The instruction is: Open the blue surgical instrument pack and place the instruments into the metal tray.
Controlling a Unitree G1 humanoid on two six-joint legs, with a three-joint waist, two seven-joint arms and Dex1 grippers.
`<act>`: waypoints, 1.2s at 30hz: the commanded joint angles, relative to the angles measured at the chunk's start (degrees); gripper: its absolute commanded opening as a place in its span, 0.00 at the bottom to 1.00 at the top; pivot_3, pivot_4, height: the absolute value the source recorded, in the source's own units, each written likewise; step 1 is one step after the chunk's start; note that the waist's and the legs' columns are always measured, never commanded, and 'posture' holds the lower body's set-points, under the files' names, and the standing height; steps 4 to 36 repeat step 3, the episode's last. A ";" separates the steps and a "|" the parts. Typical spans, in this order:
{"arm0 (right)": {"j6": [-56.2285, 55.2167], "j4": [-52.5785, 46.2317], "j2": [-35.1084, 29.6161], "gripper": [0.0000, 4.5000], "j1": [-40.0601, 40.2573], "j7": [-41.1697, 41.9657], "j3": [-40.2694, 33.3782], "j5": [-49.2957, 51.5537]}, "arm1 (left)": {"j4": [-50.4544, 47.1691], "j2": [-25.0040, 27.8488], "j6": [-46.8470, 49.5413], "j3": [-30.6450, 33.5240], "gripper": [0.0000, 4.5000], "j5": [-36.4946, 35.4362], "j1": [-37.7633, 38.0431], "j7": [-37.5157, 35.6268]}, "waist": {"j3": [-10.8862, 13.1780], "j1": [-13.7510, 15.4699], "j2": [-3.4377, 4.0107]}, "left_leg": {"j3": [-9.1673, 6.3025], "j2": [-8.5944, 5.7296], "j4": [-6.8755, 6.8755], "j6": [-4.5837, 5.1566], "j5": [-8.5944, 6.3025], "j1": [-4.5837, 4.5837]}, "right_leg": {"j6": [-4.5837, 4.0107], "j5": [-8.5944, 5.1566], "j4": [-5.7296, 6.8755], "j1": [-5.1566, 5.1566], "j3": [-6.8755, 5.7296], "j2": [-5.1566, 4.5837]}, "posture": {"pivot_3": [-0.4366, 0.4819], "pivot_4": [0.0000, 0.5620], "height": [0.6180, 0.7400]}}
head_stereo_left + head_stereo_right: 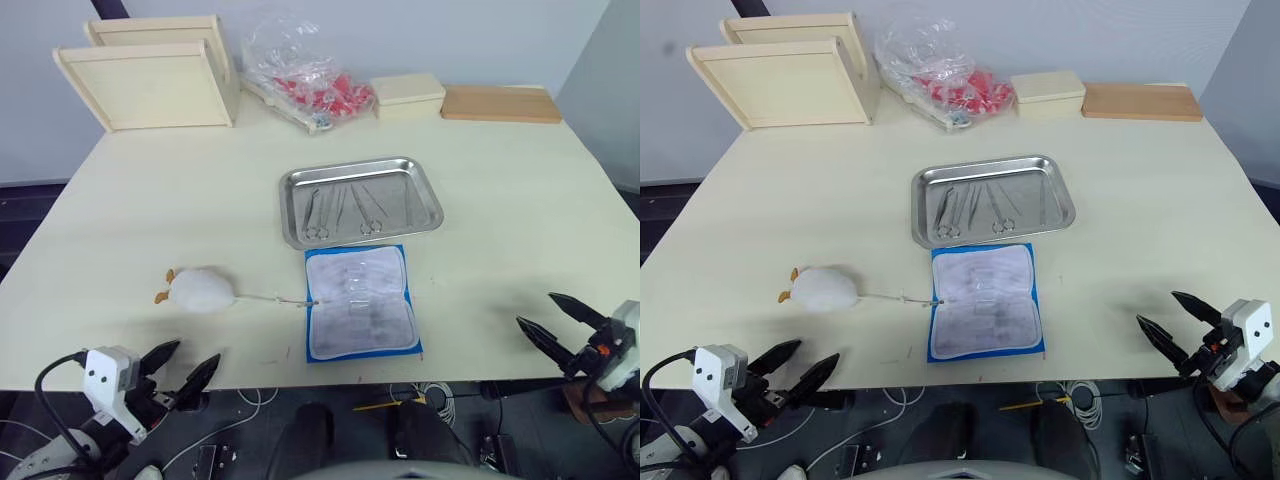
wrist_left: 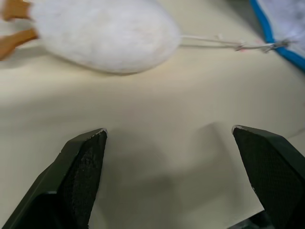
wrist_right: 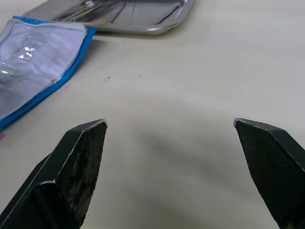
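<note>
While instruments (image 1: 345,210) lie in metal tray (image 1: 430,213), blue surgical instrument pack (image 1: 360,302) lies unfolded ahead, between both grippers. Left gripper (image 1: 181,367) and right gripper (image 1: 548,320): fingers spread, empty. Judgement: check clear pockets for leftover tools; reach slowly from pack's edge.

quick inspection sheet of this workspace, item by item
surface: pale table, bare in front of both grippers
job's things: blue surgical instrument pack lies open, lining up, just before the metal tray; instruments lie in the tray
clutter: white fluffy toy with a string reaching the pack; clear bag of red items, wooden framed trays, pale box, wooden board at the far edge
grippers: left gripper and right gripper open, holding nothing, at the near edge
cables: some on the floor under the table
surroundings: grey wall
</note>
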 commanded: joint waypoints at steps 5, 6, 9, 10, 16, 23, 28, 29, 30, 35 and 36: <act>-3.24 2.23 -0.43 0.99 1.77 1.51 -3.43 1.36 | -0.73 0.11 -1.70 3.23 1.00 1.23 0.44 2.30 | 0.00 0.08 -0.07 | 0.00 -0.01 0.01 -0.01 0.00 -0.02 | 0.00 0.00 -0.01 0.00 0.00 -0.07 | 0.48 0.27 1.00; -3.24 2.23 -0.43 0.99 1.77 1.51 -3.43 1.36 | -0.73 0.11 -1.70 3.23 1.00 1.23 0.44 2.30 | 0.00 0.08 -0.07 | 0.00 -0.01 0.01 -0.01 0.00 -0.02 | 0.00 0.00 -0.01 0.00 0.00 -0.07 | 0.48 0.27 1.00; -3.24 2.23 -0.43 0.99 1.77 1.51 -3.43 1.36 | -0.73 0.11 -1.70 3.23 1.00 1.23 0.44 2.30 | 0.00 0.08 -0.07 | 0.00 -0.01 0.01 -0.01 0.00 -0.02 | 0.00 0.00 -0.01 0.00 0.00 -0.07 | 0.48 0.27 1.00; -3.24 2.23 -0.43 0.99 1.77 1.51 -3.43 1.36 | -0.73 0.11 -1.70 3.23 1.00 1.23 0.44 2.30 | 0.00 0.08 -0.07 | 0.00 -0.01 0.01 -0.01 0.00 -0.02 | 0.00 0.00 -0.01 0.00 0.00 -0.07 | 0.48 0.27 1.00; -3.24 2.23 -0.43 0.99 1.77 1.51 -3.43 1.36 | -0.73 0.11 -1.70 3.23 1.00 1.23 0.44 2.30 | 0.00 0.08 -0.07 | 0.00 -0.01 0.01 -0.01 0.00 -0.02 | 0.00 0.00 -0.01 0.00 0.00 -0.07 | 0.48 0.27 1.00; -3.24 2.23 -0.43 0.99 1.77 1.51 -3.43 1.36 | -0.73 0.11 -1.70 3.23 1.00 1.23 0.44 2.30 | 0.00 0.08 -0.07 | 0.00 -0.01 0.01 -0.01 0.00 -0.02 | 0.00 0.00 -0.01 0.00 0.00 -0.07 | 0.48 0.27 1.00; -3.24 2.23 -0.43 0.99 1.77 1.51 -3.43 1.36 | -0.73 0.11 -1.70 3.23 1.00 1.23 0.44 2.30 | 0.00 0.08 -0.07 | 0.00 -0.01 0.01 -0.01 0.00 -0.02 | 0.00 0.00 -0.01 0.00 0.00 -0.07 | 0.48 0.27 1.00; -3.24 2.23 -0.43 0.99 1.77 1.51 -3.43 1.36 | -0.73 0.11 -1.70 3.23 1.00 1.23 0.44 2.30 | 0.00 0.08 -0.07 | 0.00 -0.01 0.01 -0.01 0.00 -0.02 | 0.00 0.00 -0.01 0.00 0.00 -0.07 | 0.48 0.27 1.00; -3.24 2.23 -0.43 0.99 1.77 1.51 -3.43 1.36 | -0.73 0.11 -1.70 3.23 1.00 1.23 0.44 2.30 | 0.00 0.08 -0.07 | 0.00 -0.01 0.01 -0.01 0.00 -0.02 | 0.00 0.00 -0.01 0.00 0.00 -0.07 | 0.48 0.27 1.00; -3.24 2.23 -0.43 0.99 1.77 1.51 -3.43 1.36 | -0.73 0.11 -1.70 3.23 1.00 1.23 0.44 2.30 | 0.00 0.08 -0.07 | 0.00 -0.01 0.01 -0.01 0.00 -0.02 | 0.00 0.00 -0.01 0.00 0.00 -0.07 | 0.48 0.27 1.00; -3.24 2.23 -0.43 0.99 1.77 1.51 -3.43 1.36 | -0.73 0.11 -1.70 3.23 1.00 1.23 0.44 2.30 | 0.00 0.08 -0.07 | 0.00 -0.01 0.01 -0.01 0.00 -0.02 | 0.00 0.00 -0.01 0.00 0.00 -0.07 | 0.48 0.27 1.00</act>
